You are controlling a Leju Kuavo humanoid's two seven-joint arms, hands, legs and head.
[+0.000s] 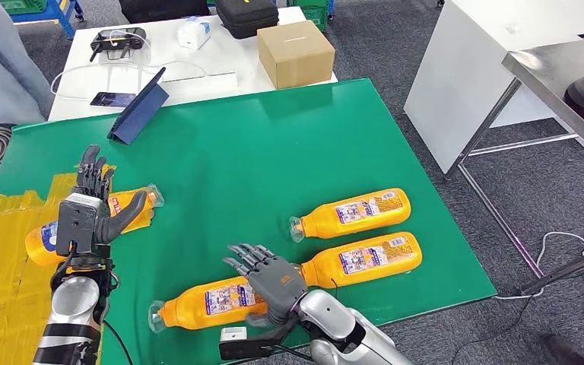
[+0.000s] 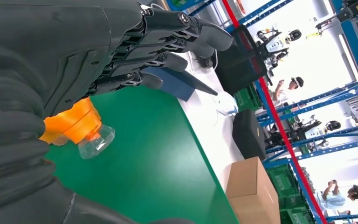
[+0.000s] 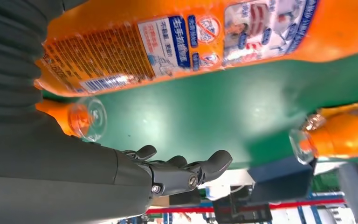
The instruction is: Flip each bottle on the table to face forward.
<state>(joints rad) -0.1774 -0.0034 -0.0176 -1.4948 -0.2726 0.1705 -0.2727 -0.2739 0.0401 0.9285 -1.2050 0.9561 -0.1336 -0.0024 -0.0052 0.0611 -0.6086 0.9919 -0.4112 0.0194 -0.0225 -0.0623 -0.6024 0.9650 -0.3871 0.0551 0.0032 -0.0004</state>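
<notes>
Both robot hands, left (image 1: 91,209) and right (image 1: 268,275), fingers apart and empty, each partly hiding an orange bottle (image 1: 213,303).

I am looking into a robotics lab or test hall. Blue steel racking (image 2: 335,88) carries robot bodies, and people (image 2: 291,86) stand among it. A green mat (image 1: 274,152) covers the table, a white table (image 1: 198,61) behind holds a tablet (image 1: 138,106), equipment cases (image 1: 247,17) and a cardboard box (image 1: 295,52), on grey carpet (image 1: 380,46).

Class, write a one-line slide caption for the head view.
Both hands hover open over four orange bottles lying on a green table.
</notes>
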